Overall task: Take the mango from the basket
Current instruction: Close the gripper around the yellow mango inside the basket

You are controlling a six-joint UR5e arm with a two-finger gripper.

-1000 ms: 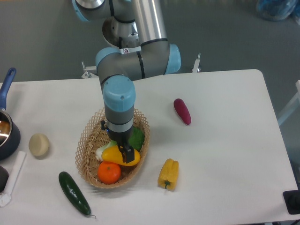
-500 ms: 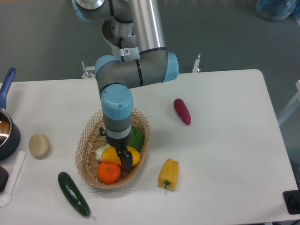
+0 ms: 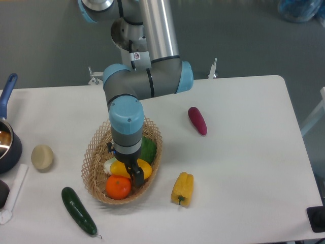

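One mango (image 3: 128,169), yellow-orange and elongated, lies in the basket (image 3: 94,158) on the white desk (image 3: 244,168), and the claw (image 3: 135,175) is down on top of it, its dark fingers (image 3: 137,177) set against the fruit's middle; whether they have closed on the mango or only stand around it cannot be told from this angle, since the wrist hides much of the grip. Just beside the mango, toward the near rim of the basket, sits a round orange (image 3: 118,187), touching or nearly touching it. A green vegetable (image 3: 148,150) lies behind the mango on the far right side of the basket, and a pale whitish item (image 3: 108,165) shows at the mango's left end. The arm (image 3: 133,96) comes down over the basket from above, covering its far part. Outside the basket, a yellow bell pepper (image 3: 182,188) lies near its right side, a dark green cucumber (image 3: 78,211) lies near its lower left, a pale round item (image 3: 42,156) sits farther left, and a purple eggplant (image 3: 197,120) rests well apart to the right. A dark blue pot (image 3: 7,145) stands at the desk's left edge.
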